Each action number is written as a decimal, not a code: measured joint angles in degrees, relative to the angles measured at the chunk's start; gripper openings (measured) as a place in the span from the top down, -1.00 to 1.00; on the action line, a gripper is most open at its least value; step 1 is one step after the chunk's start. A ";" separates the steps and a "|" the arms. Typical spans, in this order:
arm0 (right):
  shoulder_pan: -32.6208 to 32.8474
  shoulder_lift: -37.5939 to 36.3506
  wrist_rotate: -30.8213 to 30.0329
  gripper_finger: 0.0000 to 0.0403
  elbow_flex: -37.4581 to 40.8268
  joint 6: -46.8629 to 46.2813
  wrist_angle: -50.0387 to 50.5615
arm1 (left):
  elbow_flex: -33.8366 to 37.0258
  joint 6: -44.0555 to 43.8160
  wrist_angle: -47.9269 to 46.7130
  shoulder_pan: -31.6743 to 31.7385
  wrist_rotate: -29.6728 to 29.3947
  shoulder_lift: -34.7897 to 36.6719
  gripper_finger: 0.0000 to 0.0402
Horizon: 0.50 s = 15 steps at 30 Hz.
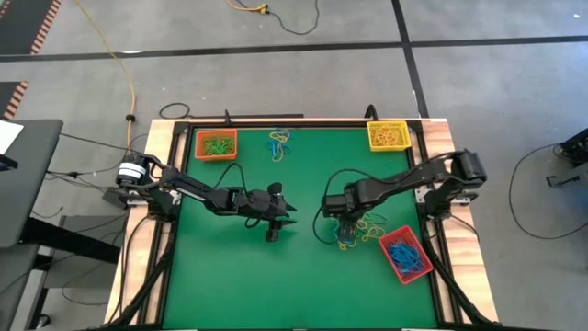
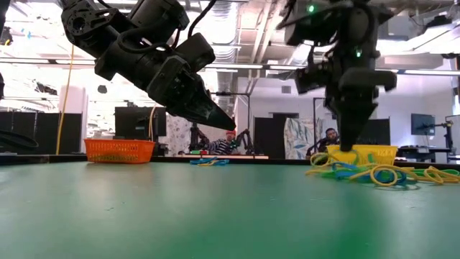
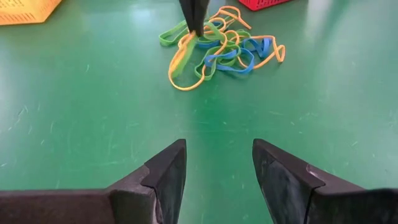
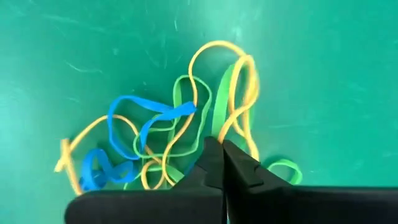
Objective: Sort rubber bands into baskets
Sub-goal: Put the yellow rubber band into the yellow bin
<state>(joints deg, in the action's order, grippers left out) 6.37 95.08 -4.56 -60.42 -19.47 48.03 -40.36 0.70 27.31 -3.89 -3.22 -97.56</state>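
A tangled heap of thin yellow, blue and green rubber bands [image 1: 354, 232] lies flat on the green bench just beside the red plastic basket [image 1: 405, 255], which holds blue bands. A smaller loose cluster [image 1: 278, 143] sits between the orange basket [image 1: 216, 144], holding green bands, and the yellow basket [image 1: 389, 135], holding yellow ones.

Whether the right gripper [image 4: 222, 163] pinches a band stays hidden.

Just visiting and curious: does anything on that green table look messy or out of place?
Yes. Two tangled heaps of rubber bands lie loose outside the baskets: one under the right gripper beside the red basket, another between the orange basket and yellow basket.
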 joint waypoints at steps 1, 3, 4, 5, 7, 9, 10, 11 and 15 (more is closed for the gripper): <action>0.00 -0.92 -0.08 0.90 0.00 -0.02 0.02 | 0.00 0.03 0.00 0.00 0.00 0.00 0.13; 0.04 -2.63 -0.16 0.90 0.00 -0.21 -0.02 | 0.00 0.04 0.03 -0.01 0.00 0.00 0.13; 0.20 -3.30 -0.17 0.91 0.00 -0.18 -0.16 | 0.02 0.05 0.07 -0.01 0.00 0.00 0.13; 0.44 -3.91 -0.17 0.92 0.00 -0.13 -0.37 | 0.00 0.05 0.17 -0.01 -0.02 0.00 0.13; 0.94 -5.07 -0.17 0.93 0.00 0.05 -0.94 | 0.00 0.08 0.45 -0.01 -0.02 0.00 0.13; 1.40 -6.01 -0.36 0.93 0.00 0.07 -1.09 | 0.00 0.08 1.12 -0.01 -0.02 0.00 0.13; 1.68 -6.29 -0.66 0.93 0.00 0.28 -1.13 | 0.01 0.12 1.59 -0.01 -0.04 0.00 0.13; 2.01 -6.62 -1.29 0.92 0.00 0.42 -1.17 | 0.00 0.26 2.36 0.01 -0.04 0.00 0.13; 2.71 -7.81 -1.67 0.92 0.00 1.58 -2.80 | 0.00 1.19 6.99 -0.01 -0.04 0.00 0.13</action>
<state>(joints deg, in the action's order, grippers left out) 9.08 87.26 -6.23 -60.42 -17.89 45.23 -40.36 1.89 34.30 -3.90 -3.27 -97.56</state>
